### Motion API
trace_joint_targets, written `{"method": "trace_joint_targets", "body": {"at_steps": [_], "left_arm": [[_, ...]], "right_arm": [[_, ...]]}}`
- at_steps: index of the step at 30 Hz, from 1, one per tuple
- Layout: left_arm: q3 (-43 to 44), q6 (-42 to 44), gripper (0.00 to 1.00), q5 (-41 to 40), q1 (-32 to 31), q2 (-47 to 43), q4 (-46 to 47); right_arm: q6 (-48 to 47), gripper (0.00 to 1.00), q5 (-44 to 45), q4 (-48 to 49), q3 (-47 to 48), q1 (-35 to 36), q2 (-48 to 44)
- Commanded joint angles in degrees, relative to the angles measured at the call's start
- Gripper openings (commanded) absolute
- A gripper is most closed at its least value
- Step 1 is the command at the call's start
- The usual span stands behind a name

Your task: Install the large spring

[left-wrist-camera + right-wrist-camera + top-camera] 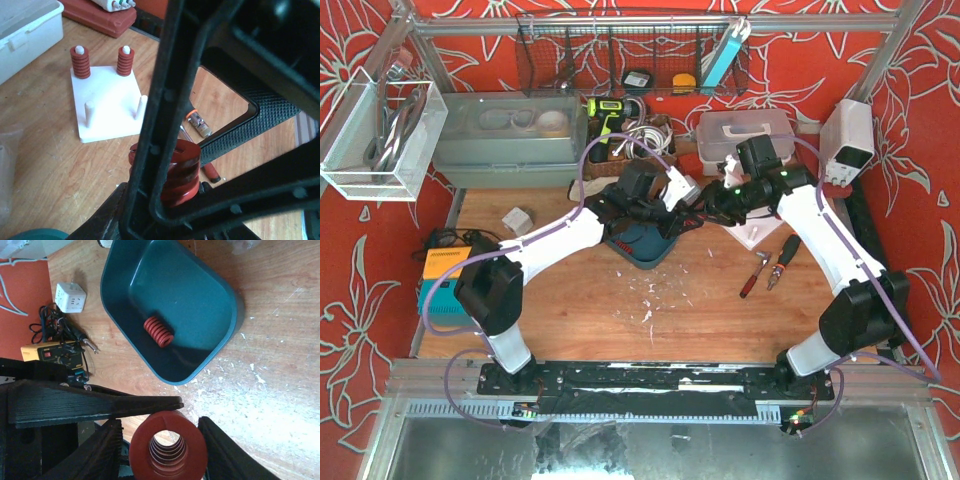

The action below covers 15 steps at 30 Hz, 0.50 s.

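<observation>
The spring (pixel 167 447) — a thick, glossy red coil, seen end-on as a ring with its turns stepping down inside — is held up off the table. It sits between the two black fingers of the right gripper (pixel 162 432), which flank it closely on either side; whether they press on it I cannot tell. The left gripper (pixel 167 200) is clenched on the same spring. In its own view the stubby coil of a few fat turns stands between its dark fingers, and the right gripper's angular black frame and diamond-knurled pad (pixel 265 117) cross in front. Beyond the left fingertips lies a white square plate (pixel 107 107), smooth and matte, with four slim round pegs. The two far ones wear small springs (pixel 80 62), and the two near pegs (pixel 90 111) are bare. Beyond the right fingertips is a teal tray (pixel 215 300), round-cornered and smooth-walled, holding one thin spring (pixel 159 331) — red, lying on its side. The table (pixel 280 365) is grained wood flecked with white.
</observation>
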Motion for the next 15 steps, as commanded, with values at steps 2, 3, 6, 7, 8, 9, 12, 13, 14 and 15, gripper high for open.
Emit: {"method": "trace_joint_targets", "body": {"at_steps": [2,3,6,7,8,9,12,13,14,15], "left_arm": [[0.84,-0.9,0.09,2.71,-0.28,-1.03,4.61],[0.74,-0.98,0.09,2.58,-0.28,-1.03,4.64],[0.15,-1.45,0.11,2.54,-0.28,-1.2,4.95],[0.01,-1.96,0.14,2.36,-0.28,-1.27,5.05],[0.03,-2.76,0.17,1.78,-0.28,-1.29,5.0],[0.13,-3.53,0.23,1.13,-0.28,-1.23,4.77],[0.5,-4.98,0.45,-0.22,-0.19,-0.98,4.26],[0.77,-5.58,0.54,-1.16,-0.07,-0.71,3.78],[0.85,-6.26,0.69,-1.73,0.04,-0.64,3.32],[0.63,-6.97,0.92,-2.25,0.18,-0.67,3.23]], "right_arm": [[1.42,0.34,-2.62,3.34,-1.68,0.34,-0.01],[1.14,0.28,-2.71,3.71,-1.57,0.34,-0.13],[0.39,0.14,-2.82,5.54,-2.13,0.35,-0.83],[0.39,0.1,-2.82,6.18,-2.56,0.35,-1.1],[0.46,0.06,-2.9,6.89,-3.12,0.35,-1.44],[0.6,0.04,-2.7,8.29,-3.92,0.35,-1.94],[0.89,0.0,-0.82,12.21,-5.98,0.27,-3.86],[0.45,0.0,0.51,12.9,-6.19,0.31,-4.56],[-0.27,0.0,2.57,13.35,-6.23,0.32,-5.28],[-1.26,0.0,4.67,13.3,-6.24,0.28,-6.31]]}}
